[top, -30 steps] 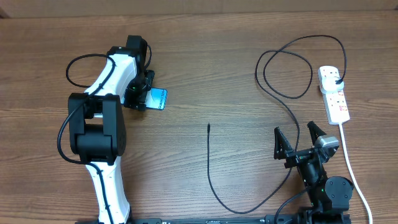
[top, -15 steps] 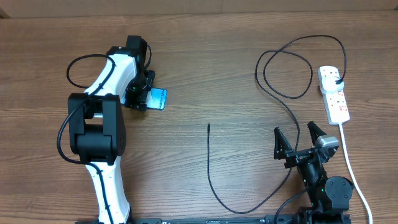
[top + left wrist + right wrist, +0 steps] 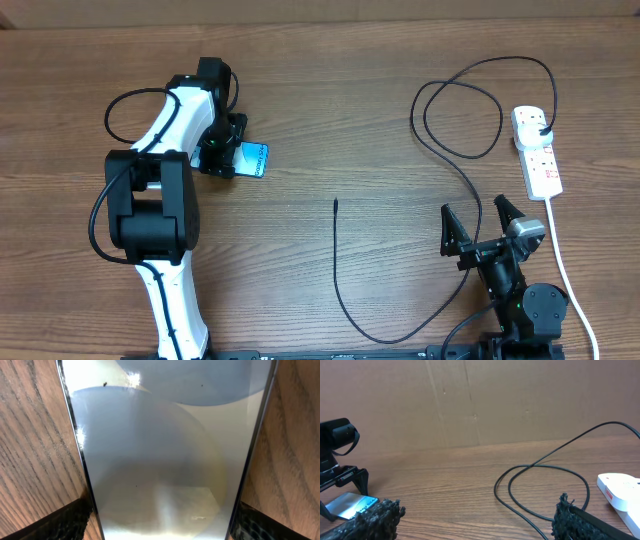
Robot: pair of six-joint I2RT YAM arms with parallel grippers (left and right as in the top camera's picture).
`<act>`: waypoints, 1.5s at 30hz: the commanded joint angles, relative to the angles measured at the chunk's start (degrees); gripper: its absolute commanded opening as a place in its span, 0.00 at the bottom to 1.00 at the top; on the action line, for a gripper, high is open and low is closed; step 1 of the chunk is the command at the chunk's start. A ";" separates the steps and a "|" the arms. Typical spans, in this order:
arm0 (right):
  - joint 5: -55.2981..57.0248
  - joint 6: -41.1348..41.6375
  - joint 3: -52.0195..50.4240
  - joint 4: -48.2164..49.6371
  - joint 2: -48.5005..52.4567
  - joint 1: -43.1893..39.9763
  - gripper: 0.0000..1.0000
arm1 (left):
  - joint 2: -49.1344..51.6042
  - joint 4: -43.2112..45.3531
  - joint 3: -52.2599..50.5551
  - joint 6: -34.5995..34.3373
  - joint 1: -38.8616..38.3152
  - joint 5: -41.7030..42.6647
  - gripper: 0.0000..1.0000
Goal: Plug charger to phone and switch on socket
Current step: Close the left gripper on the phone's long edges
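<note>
The phone [image 3: 254, 160], with a blue-teal screen, lies on the table at the left and fills the left wrist view [image 3: 165, 450]. My left gripper [image 3: 228, 158] has a finger against each long edge of it [image 3: 162, 525], shut on it. The charger cable [image 3: 345, 290] lies loose with its connector tip [image 3: 336, 202] at mid-table. It loops right [image 3: 540, 472] to its black plug [image 3: 541, 128] in the white socket strip [image 3: 538, 158]. My right gripper [image 3: 478, 230] is open and empty near the front right [image 3: 480, 520].
The socket strip's thick white cord [image 3: 565, 270] runs down the right side past my right arm's base [image 3: 525, 300]. The left arm's own black cable [image 3: 125, 100] loops at the far left. A cardboard wall [image 3: 480, 400] stands behind the table.
My left arm has shifted very slightly to the left; the phone stays in place. The right arm and the cable have not moved.
</note>
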 commanded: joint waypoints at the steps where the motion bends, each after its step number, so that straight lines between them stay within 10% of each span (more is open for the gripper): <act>1: 0.44 0.17 -0.61 0.33 -0.55 0.37 1.00 | 1.55 -0.85 -1.95 1.38 0.42 -0.17 0.91; 45: 0.44 0.17 -0.61 0.33 -0.55 0.37 1.00 | 1.55 -0.22 -1.95 1.86 0.35 -2.80 0.86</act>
